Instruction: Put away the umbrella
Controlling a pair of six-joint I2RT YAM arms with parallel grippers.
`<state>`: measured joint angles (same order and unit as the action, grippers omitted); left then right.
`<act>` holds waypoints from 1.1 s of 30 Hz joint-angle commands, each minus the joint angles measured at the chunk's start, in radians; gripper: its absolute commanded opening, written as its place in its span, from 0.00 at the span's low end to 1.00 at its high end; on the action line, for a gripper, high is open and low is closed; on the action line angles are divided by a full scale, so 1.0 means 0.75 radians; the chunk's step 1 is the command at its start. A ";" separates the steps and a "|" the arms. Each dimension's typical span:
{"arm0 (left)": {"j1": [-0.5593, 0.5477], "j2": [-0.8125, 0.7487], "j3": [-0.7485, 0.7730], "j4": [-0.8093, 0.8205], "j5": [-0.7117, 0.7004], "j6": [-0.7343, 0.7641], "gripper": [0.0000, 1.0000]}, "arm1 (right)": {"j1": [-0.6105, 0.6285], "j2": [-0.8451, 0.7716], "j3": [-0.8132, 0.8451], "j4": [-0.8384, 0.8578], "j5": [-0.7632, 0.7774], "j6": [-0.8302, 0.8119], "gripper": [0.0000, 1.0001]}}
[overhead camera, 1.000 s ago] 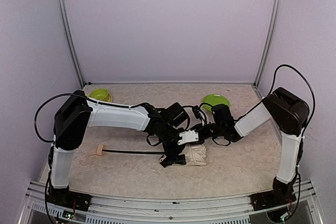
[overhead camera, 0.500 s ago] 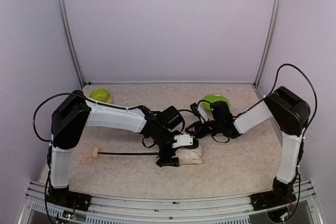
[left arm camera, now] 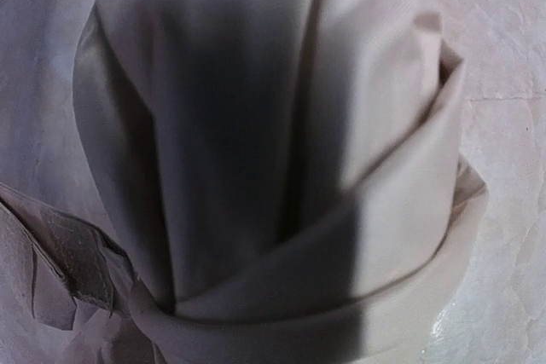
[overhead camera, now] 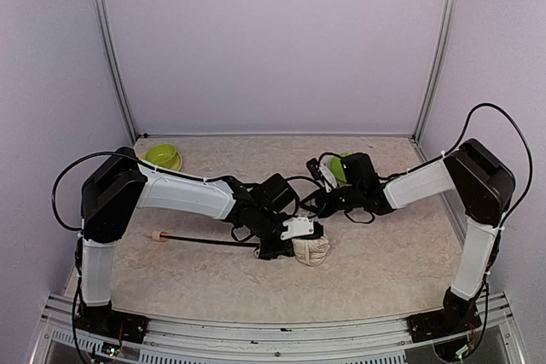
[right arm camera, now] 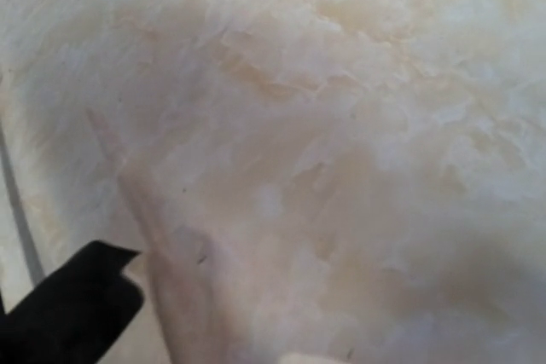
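The umbrella [overhead camera: 311,251] lies flat on the counter [overhead camera: 384,262], a bit toward 6 o'clock from the middle. Its cream canopy is bunched into a twisted lump, and the thin black shaft [overhead camera: 209,241] runs off toward 9 o'clock to the little wooden knob [overhead camera: 156,235]. Up close in the left wrist view the fabric [left arm camera: 256,168] is wrapped round itself in overlapping folds, so my guess is it's being gathered tight so it can be stowed compact.

The left hand [overhead camera: 283,249] sits right where shaft meets canopy. It's probably pinning that end so the bundle can't unroll: the fabric fills its camera and the fingers are clamped on it.

The right hand [overhead camera: 322,204] hangs at about 12 o'clock from the bundle, apart from it. Its own view is just blurry counter, so I can't tell its grip.

Two green bowls [overhead camera: 162,156] [overhead camera: 348,164] sit at the far edge, at 10 and 1 o'clock.
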<state>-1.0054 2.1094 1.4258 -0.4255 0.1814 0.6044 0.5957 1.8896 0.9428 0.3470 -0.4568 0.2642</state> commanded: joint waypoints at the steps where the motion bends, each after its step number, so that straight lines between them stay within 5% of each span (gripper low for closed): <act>1: -0.030 0.069 -0.148 -0.203 -0.080 0.010 0.00 | -0.013 -0.078 0.064 -0.037 0.068 -0.047 0.00; 10: -0.051 -0.303 -0.305 0.095 -0.107 -0.024 0.00 | -0.079 -0.101 0.108 -0.165 -0.033 -0.054 0.00; 20: -0.017 -0.432 -0.194 -0.190 0.256 -0.191 0.00 | -0.124 -0.334 -0.217 -0.239 -0.113 0.079 0.47; 26: -0.007 -0.507 -0.029 -0.321 0.259 -0.223 0.00 | -0.152 -0.527 -0.239 -0.343 -0.114 -0.122 0.52; 33: 0.016 -0.583 0.134 -0.383 0.306 -0.215 0.00 | -0.085 -0.595 -0.381 -0.058 -0.377 -0.376 0.59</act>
<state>-1.0035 1.7329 1.4460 -0.6846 0.3641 0.4500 0.5026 1.4368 0.7109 0.1852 -0.6125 0.1143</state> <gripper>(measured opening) 0.254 0.581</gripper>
